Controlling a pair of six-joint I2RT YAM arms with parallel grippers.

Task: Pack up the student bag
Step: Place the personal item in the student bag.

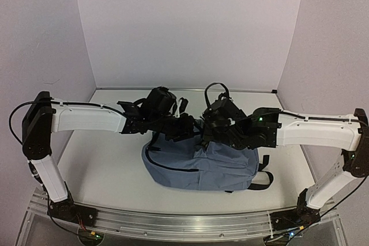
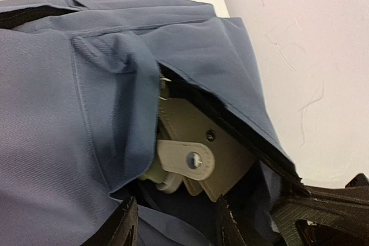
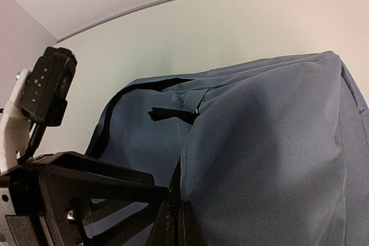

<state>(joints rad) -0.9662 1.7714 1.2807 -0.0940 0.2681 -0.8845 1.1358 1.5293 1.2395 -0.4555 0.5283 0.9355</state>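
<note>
The student bag (image 1: 199, 165), a large slate-blue backpack, lies in the middle of the table with its top towards the left. My right gripper (image 3: 181, 223) is shut on the fabric edge by the bag's black zipper (image 3: 176, 185) and holds the opening (image 2: 230, 125) up. My left gripper (image 2: 176, 226) hangs at the mouth of the bag, open, with nothing between its fingers (image 2: 124, 226). Just beyond them a beige case with a snap strap (image 2: 193, 159) sits inside the bag, partly under the blue flap. In the top view both grippers (image 1: 196, 128) meet over the bag's far edge.
Black shoulder straps (image 1: 262, 180) trail from the bag's right side, and a cable loop (image 1: 216, 89) sticks up from my right gripper. Lavender walls close the table (image 1: 98, 159) at the back and on both sides. The left arm's wrist camera (image 3: 49, 84) stands close beside my right gripper.
</note>
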